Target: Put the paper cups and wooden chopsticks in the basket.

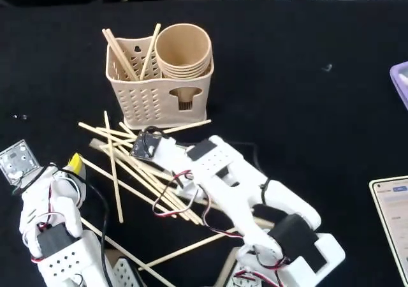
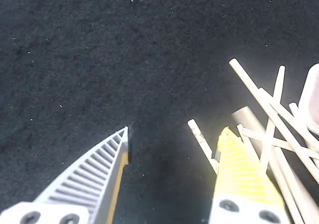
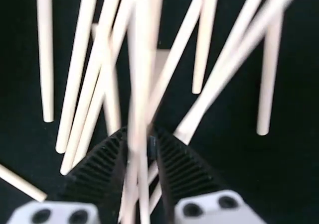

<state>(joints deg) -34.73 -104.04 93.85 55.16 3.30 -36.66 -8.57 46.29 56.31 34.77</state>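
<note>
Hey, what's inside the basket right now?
In the basket, a stack of paper cups sits in one compartment and a few wooden chopsticks lean in the other. The basket's walls cover their lower ends and anything lying at the bottom.

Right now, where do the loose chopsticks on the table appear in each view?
High view: the loose chopsticks lie crossed on the black cloth in front of the basket.
Left wrist view: their ends lie just beside the open left gripper, by its yellow finger.
Right wrist view: they fan out ahead of the right gripper, some between its fingers.
Shared landmark: the black cloth.
</note>
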